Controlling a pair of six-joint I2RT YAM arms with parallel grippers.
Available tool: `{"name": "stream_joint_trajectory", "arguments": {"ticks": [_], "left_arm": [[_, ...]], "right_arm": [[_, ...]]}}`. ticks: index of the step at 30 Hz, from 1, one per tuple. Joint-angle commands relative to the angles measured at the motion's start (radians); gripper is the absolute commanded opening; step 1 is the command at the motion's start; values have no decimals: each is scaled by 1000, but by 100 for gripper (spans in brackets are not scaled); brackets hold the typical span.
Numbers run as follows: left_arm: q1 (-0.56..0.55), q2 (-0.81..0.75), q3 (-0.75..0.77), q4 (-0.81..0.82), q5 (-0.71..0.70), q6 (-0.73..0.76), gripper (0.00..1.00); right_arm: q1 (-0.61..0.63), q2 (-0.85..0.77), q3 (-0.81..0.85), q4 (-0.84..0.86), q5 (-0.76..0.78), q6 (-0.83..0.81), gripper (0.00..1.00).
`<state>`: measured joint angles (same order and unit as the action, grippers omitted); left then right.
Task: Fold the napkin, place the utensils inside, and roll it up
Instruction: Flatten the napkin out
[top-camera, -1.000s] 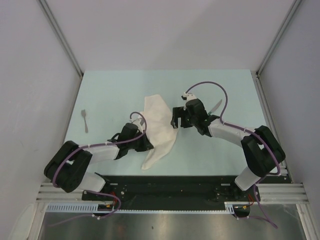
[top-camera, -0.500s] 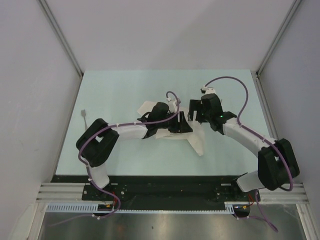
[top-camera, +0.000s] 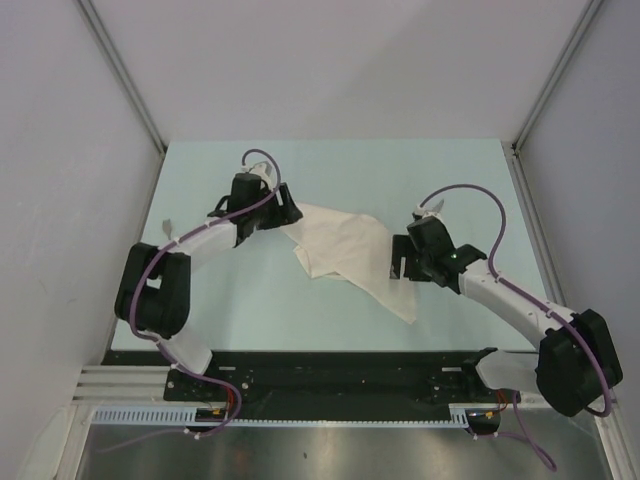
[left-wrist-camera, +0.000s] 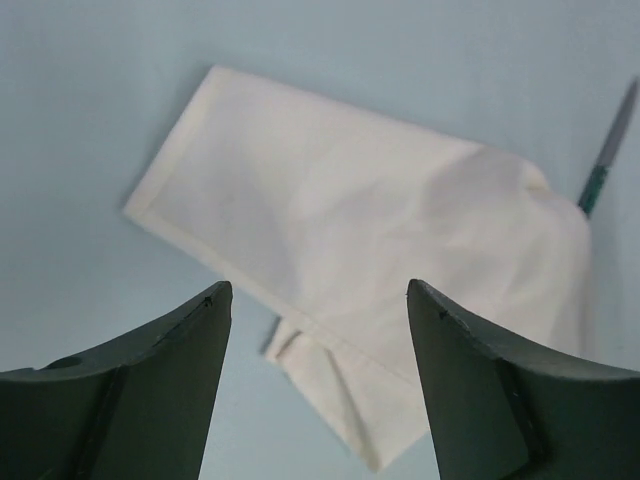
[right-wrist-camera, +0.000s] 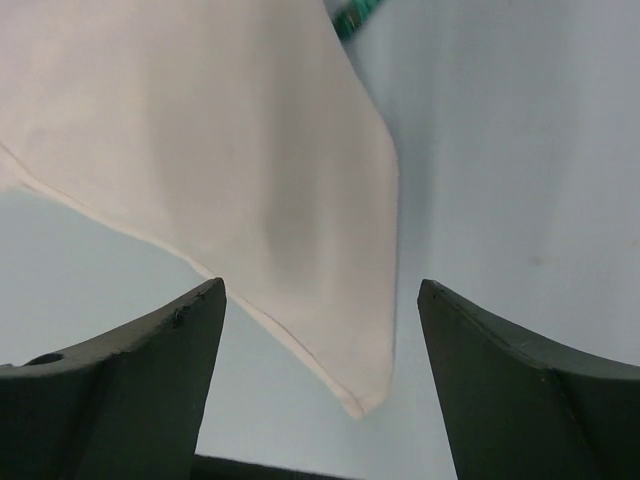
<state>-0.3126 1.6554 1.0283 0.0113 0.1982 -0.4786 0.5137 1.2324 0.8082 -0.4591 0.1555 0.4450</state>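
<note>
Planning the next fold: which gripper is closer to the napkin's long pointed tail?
The right gripper: it sits at the right edge of the napkin, where the pointed tail begins. The left gripper is at the opposite, far-left corner. Both are open.

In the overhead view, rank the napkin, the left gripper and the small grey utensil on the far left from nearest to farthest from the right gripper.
From the right gripper:
1. napkin, immediately to its left, with the cloth's edge right by the fingers.
2. left gripper, beyond the napkin, farther back and to the left.
3. small grey utensil, at the far left side, only partly in view.
</note>
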Motion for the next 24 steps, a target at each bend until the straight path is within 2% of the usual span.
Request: {"name": "stream_joint_trajectory", "arguments": {"ticks": [1, 8, 16, 19, 23, 24], "left_arm": [[38, 58, -4, -85, -36, 87, 74], [69, 216, 102, -112, -84, 123, 64], [75, 282, 179, -131, -226, 138, 61], [75, 317, 220, -157, -238, 153, 55], [76, 326, 231, -166, -243, 152, 53], [76, 328, 234, -171, -243, 155, 49]], "right_arm": [[11, -56, -35, -191, 24, 129, 82], [14, -143, -115, -193, -16, 211, 82], [45, -149, -133, -254, -46, 251, 81], [52, -166, -153, -276, -53, 265, 81], [57, -186, -162, -280, -53, 291, 81], [59, -191, -162, -282, -56, 294, 81]]}}
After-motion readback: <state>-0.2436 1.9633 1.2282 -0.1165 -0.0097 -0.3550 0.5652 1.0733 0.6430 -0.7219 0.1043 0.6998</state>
